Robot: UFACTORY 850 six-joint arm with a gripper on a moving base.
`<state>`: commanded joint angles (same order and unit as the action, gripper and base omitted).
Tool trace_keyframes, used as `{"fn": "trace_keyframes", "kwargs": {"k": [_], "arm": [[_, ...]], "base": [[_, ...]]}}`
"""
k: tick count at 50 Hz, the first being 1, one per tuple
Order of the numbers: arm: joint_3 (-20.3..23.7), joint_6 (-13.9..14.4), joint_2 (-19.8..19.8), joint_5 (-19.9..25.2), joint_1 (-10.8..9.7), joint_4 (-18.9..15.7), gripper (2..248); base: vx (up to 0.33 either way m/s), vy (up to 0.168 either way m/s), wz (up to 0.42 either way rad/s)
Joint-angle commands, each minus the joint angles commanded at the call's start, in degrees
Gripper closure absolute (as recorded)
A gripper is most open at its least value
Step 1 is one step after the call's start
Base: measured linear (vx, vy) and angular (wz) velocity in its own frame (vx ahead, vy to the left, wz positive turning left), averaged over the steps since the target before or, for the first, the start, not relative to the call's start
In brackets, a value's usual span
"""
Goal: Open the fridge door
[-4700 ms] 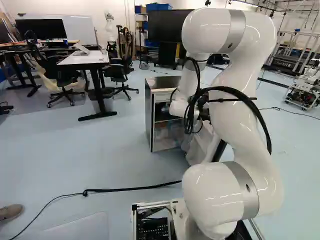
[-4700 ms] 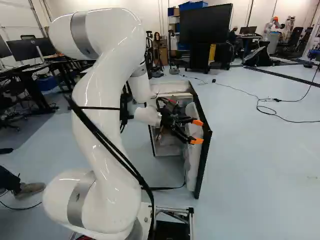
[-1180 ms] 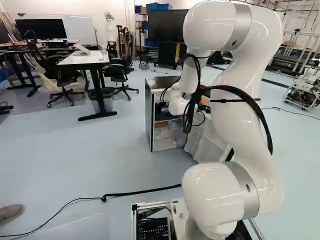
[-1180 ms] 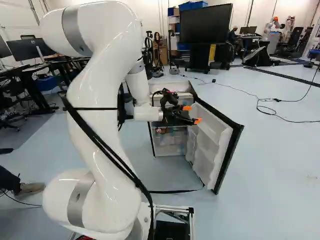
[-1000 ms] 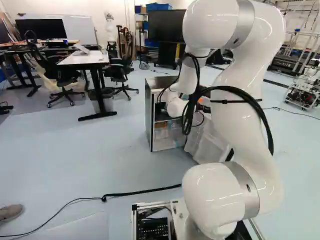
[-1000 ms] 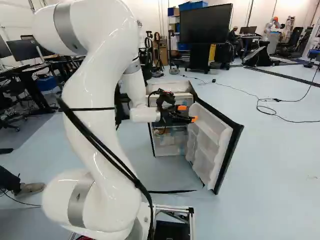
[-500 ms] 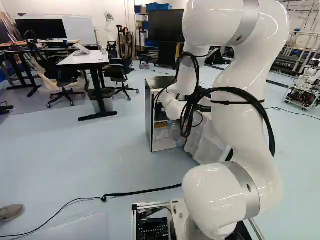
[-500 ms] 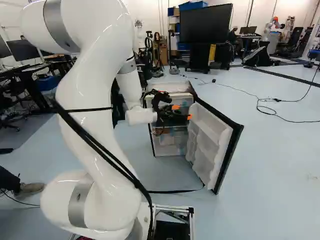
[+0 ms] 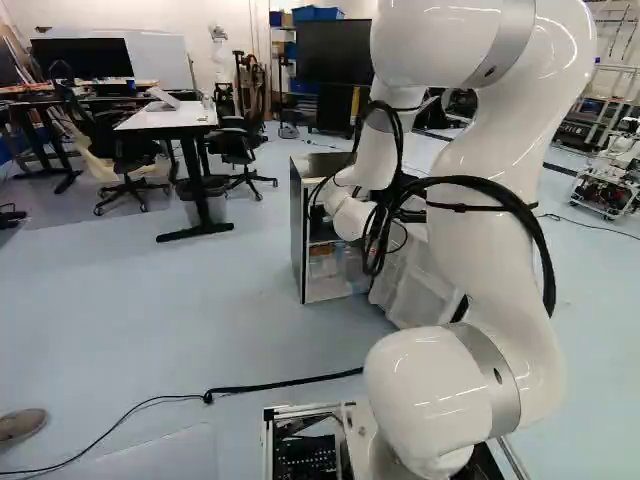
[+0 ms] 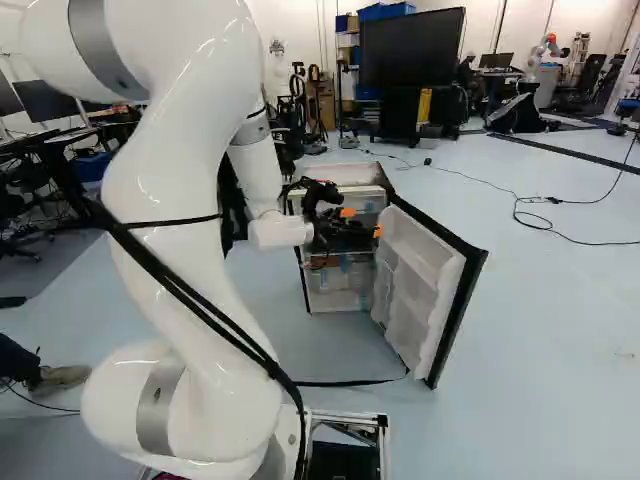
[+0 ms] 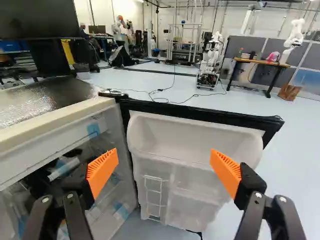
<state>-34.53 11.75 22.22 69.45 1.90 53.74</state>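
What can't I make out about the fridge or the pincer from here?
- Outer face of the black-edged fridge door: turned away in every view.
- Black pincer with orange pads: mostly hidden in the left base view by the white arm and black cables.
- Contents of the clear plastic drawers: blurred by the plastic, wrist view.
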Motion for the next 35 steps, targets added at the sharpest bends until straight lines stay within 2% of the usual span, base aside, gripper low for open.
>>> {"fn": "trace_keyframes", "kwargs": {"k": [18, 35], "arm": [[2.99, -1.19, -3.87, -1.97, -0.19, -5.44, 3], [6.84, -2.72, -8.85, -4.5, -0.44, -12.44, 3]], "base": [[0.0, 0.0, 0.0], [0.0, 0.0, 0.0]]}}
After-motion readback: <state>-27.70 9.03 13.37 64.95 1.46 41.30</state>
